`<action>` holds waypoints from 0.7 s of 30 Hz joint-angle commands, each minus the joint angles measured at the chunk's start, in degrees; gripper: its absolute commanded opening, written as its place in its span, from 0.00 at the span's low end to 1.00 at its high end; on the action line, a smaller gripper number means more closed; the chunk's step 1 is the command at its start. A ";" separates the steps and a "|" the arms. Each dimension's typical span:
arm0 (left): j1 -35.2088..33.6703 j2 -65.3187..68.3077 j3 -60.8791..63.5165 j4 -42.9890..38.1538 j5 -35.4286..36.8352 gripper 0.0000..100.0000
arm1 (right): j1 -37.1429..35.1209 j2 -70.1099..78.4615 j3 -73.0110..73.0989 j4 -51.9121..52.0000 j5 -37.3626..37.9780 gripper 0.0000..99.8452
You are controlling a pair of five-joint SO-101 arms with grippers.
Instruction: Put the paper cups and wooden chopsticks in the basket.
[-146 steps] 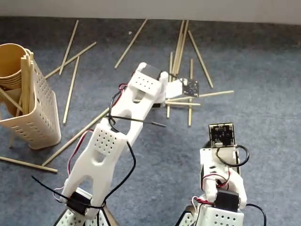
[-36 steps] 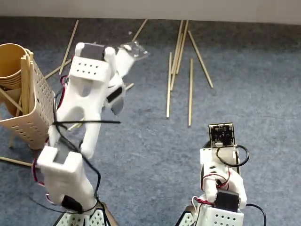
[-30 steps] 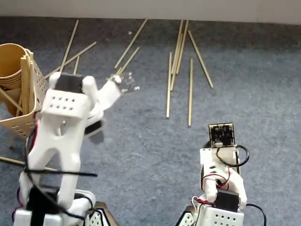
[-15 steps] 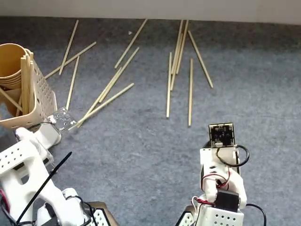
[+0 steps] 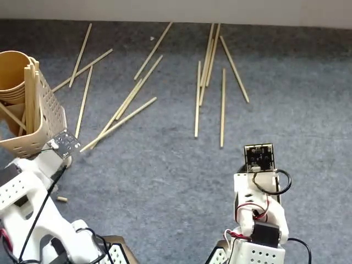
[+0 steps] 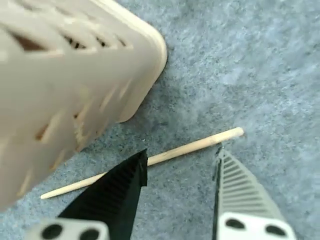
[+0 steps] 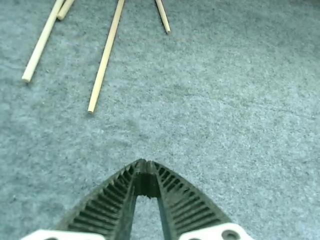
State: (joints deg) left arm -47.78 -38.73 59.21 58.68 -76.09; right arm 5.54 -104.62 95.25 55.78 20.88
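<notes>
From above, a cream perforated basket [image 5: 52, 118] holds stacked tan paper cups [image 5: 14, 74], with pale chopsticks [image 5: 222, 107] scattered on grey carpet [image 5: 165, 165]. The left gripper [image 6: 181, 157] gapes wide; one slim chopstick [image 6: 190, 147] lies crosswise just beyond its tips, before the basket. The right gripper [image 7: 145, 164] is closed and empty, with chopsticks well ahead.

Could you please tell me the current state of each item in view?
Basket: standing, partly filled.
Paper cups: stacked inside the basket.
Left claw: open over a chopstick beside the basket.
Right claw: shut, empty.
Loose chopsticks: lying flat on the carpet.
</notes>
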 commanded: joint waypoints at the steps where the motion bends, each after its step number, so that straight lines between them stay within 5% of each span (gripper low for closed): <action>1: -4.00 -1.45 0.92 -3.60 -36.66 0.24 | -0.31 -0.04 8.04 -0.84 -0.26 0.01; 10: -15.87 -1.01 1.71 -3.96 -14.77 0.24 | -0.31 -0.04 8.04 -0.84 -0.26 0.01; 21: -2.24 -1.10 11.30 -21.19 -29.63 0.24 | -0.31 -0.04 8.04 -0.84 -0.26 0.01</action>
State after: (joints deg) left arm -54.55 -38.73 69.85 42.15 -76.09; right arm 5.54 -104.62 95.25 55.78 20.88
